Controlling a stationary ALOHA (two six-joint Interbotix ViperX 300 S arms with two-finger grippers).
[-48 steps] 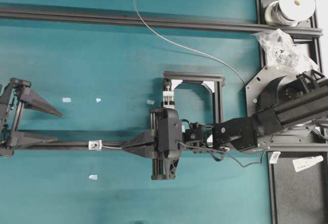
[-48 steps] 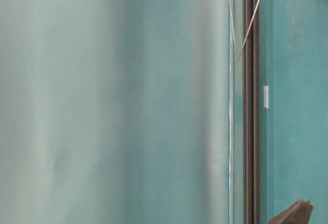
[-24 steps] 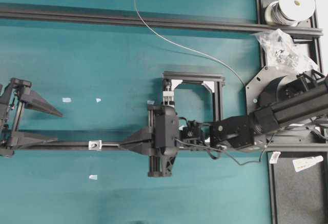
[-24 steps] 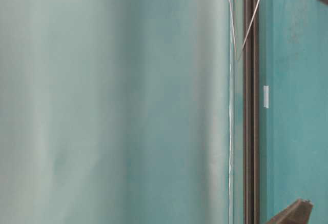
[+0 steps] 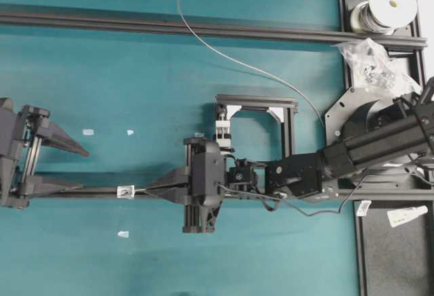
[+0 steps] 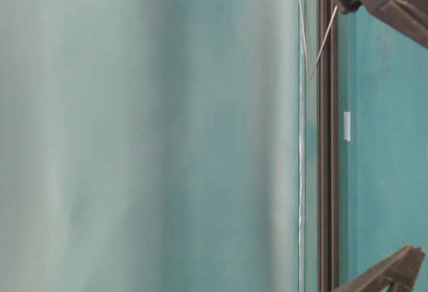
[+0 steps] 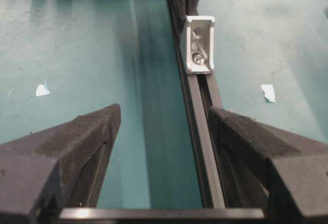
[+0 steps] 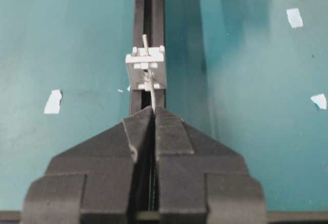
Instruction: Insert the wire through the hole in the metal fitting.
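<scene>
The wire (image 8: pixel 150 86) runs from my right gripper (image 8: pixel 149 112) into the metal fitting (image 8: pixel 146 69), which sits on the black rail (image 8: pixel 148 8); my right wrist view shows a short silvery end standing out beyond the fitting's far side, something the overhead view is too coarse to show. My left wrist view shows the fitting's other face (image 7: pixel 199 44) with the hole (image 7: pixel 198 57). Overhead, a long pale wire arcs from the top edge across the far rail toward my right arm's base. I can read no writing anywhere. My right gripper is pinched closed on the wire, just short of the fitting. My left gripper (image 7: pixel 163 126) is spread wide, straddling the rail, holding nothing on the teal surface (image 5: pixel 135 72).
</scene>
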